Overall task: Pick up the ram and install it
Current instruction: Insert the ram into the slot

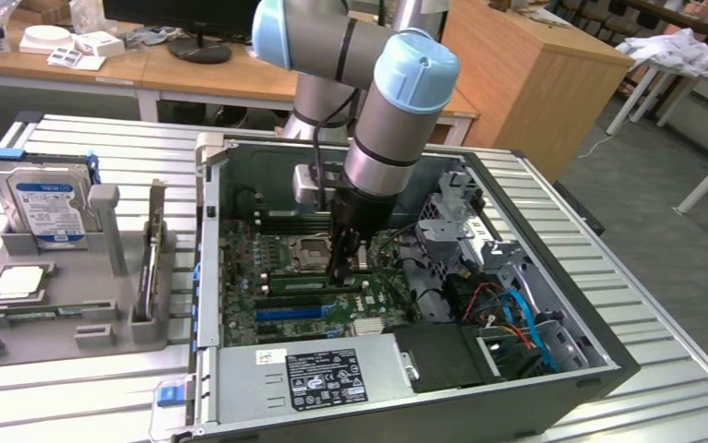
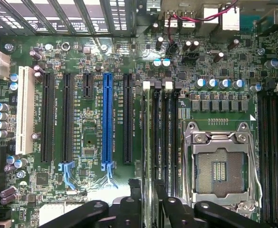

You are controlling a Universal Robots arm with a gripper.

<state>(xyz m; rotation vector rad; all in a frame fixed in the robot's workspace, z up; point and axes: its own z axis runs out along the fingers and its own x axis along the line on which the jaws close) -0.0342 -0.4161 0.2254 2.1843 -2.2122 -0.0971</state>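
Observation:
The ram [image 2: 150,142] is a thin green stick seen edge-on, standing in a black memory slot beside the CPU socket [image 2: 219,166]. In the exterior view the ram [image 1: 314,287] is a narrow green strip on the motherboard inside the open computer case [image 1: 212,277]. My gripper [image 1: 347,270] reaches down into the case directly over it. In the wrist view my gripper [image 2: 148,192] straddles the ram's near end. Its two dark fingers [image 2: 135,189] stand a little apart from the stick on either side, so it is open.
The exterior view's left holds a grey holder tray [image 1: 70,314] with a blue-labelled hard drive [image 1: 43,198], a square silver CPU chip [image 1: 18,281] and a thin board standing on edge [image 1: 154,245]. Case walls, a drive cage [image 1: 464,221] and cables [image 1: 514,318] crowd the motherboard.

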